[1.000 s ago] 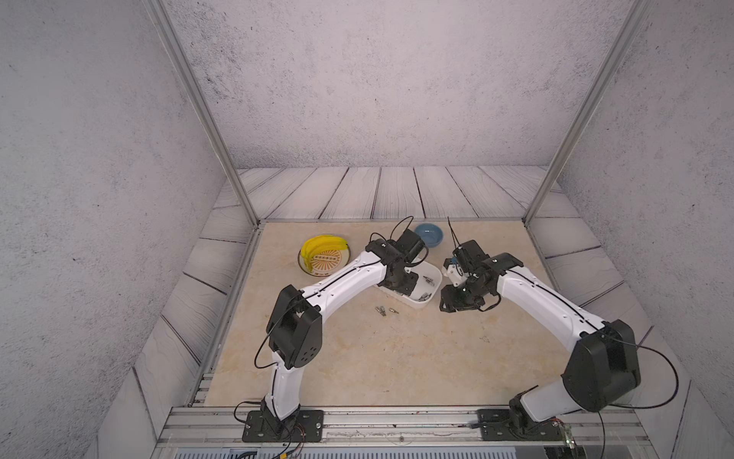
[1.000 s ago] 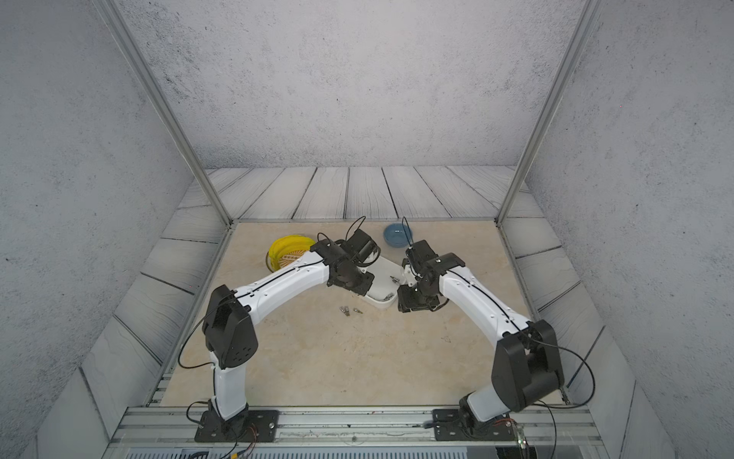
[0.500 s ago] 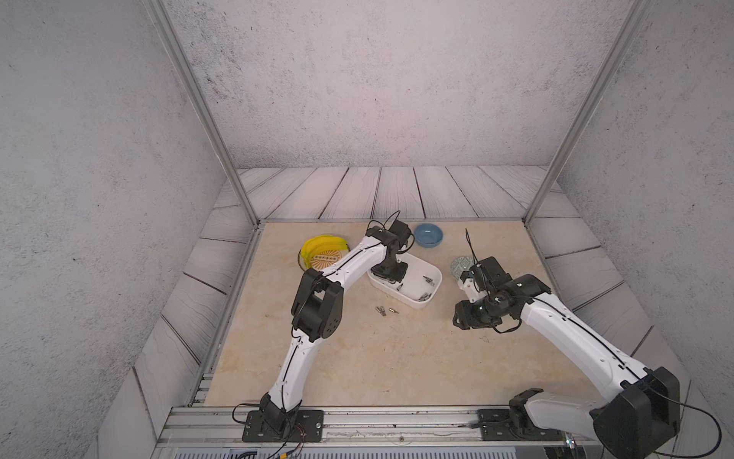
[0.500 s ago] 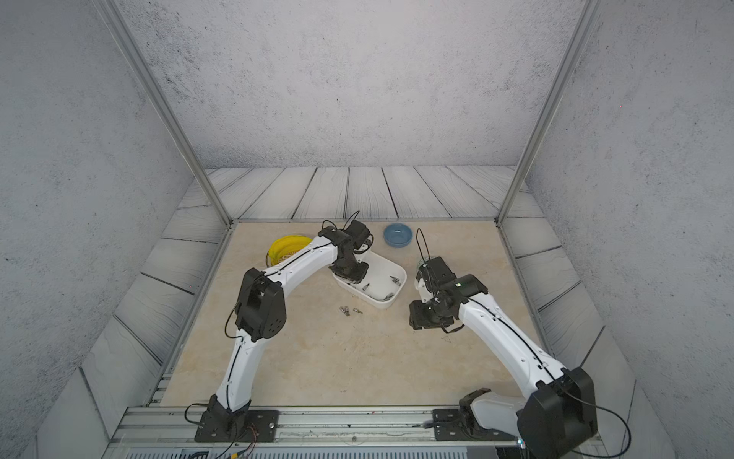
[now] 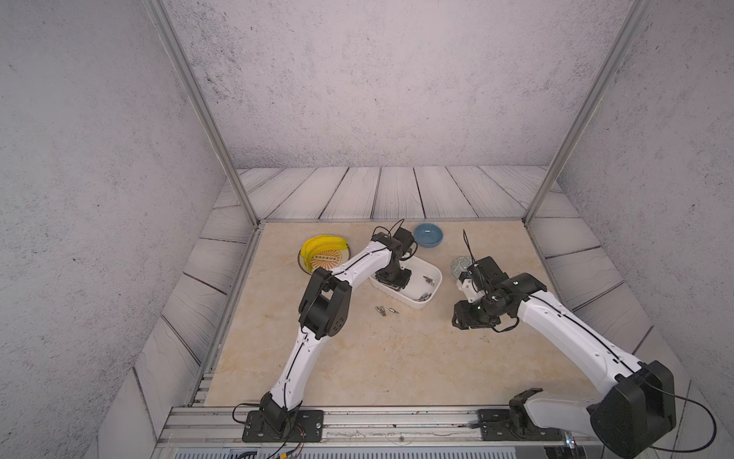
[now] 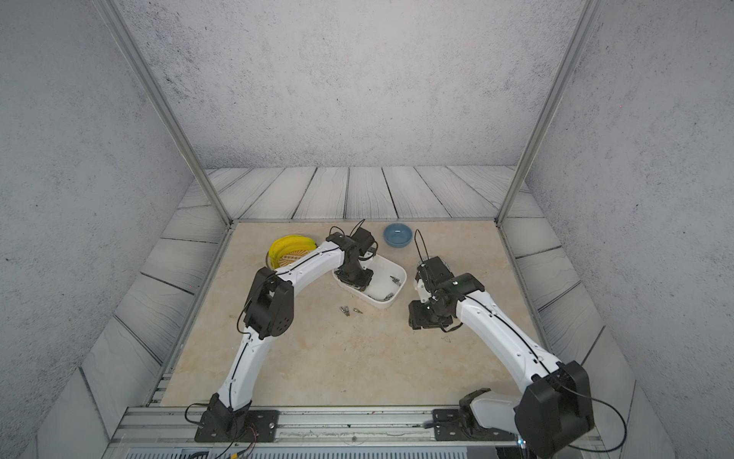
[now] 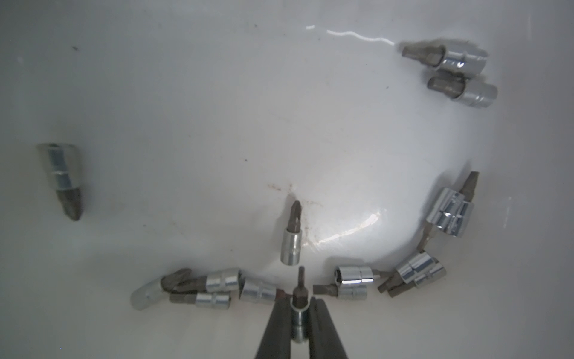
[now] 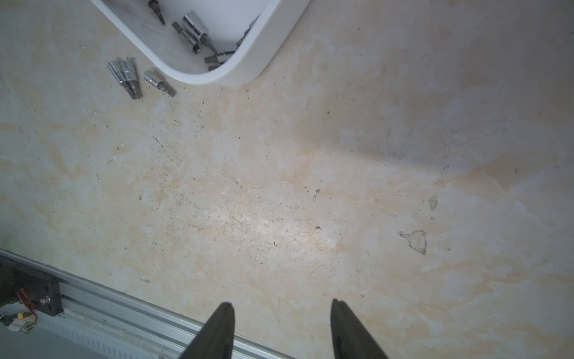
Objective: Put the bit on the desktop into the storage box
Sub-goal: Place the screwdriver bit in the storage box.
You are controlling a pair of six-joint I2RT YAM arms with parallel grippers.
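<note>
Gripping one bit point(image 7: 300, 298) in my left gripper point(image 7: 299, 312): black jaws pinched on its chrome collar, dark tip pointing out over the glossy white floor of the storage box point(image 7: 186, 93). The left wrist view shows the stored bits point(image 7: 292, 236), a dozen or so, mostly crowded along one curved wall. My right gripper point(image 8: 281, 306) stands half open and empty above the beige marbled desktop point(image 8: 279, 192). The right wrist view resolves loose bits point(image 8: 125, 77) on the desktop just beside the box's rounded corner; the top views show them as specks. Farther back: patterned grey-green bowl point(image 5: 460, 264), plate with yellow bananas point(image 5: 323, 254), blue bowl point(image 5: 428, 234).
</note>
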